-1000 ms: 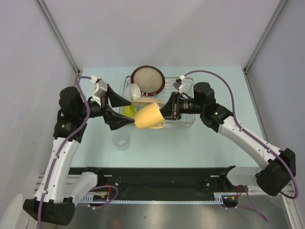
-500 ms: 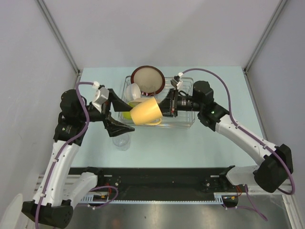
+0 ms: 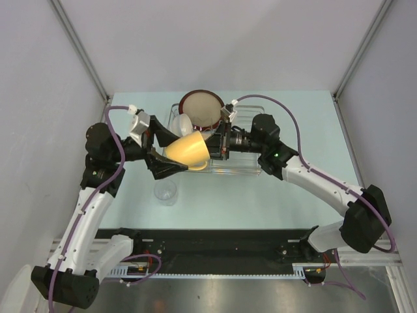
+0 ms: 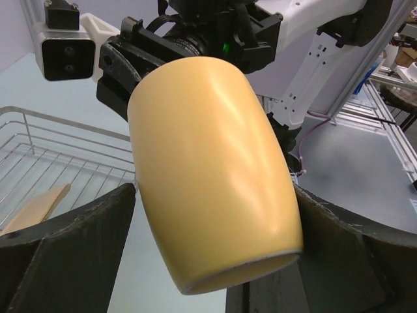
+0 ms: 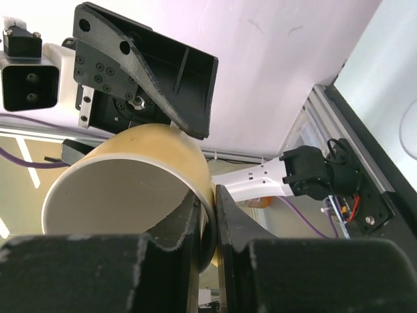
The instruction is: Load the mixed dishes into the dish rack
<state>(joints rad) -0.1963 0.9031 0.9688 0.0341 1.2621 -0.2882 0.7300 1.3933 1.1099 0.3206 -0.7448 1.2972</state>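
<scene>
Fingers of the right arm pinch the mug by its rim (it hangs between the left arm's fingers, spread wide), so those should close squarely on its body before the right lets go.

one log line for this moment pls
right claw: shut on yellow mug rim | left claw: open, straddling mug | mug: airborne at dish rack left end
</scene>
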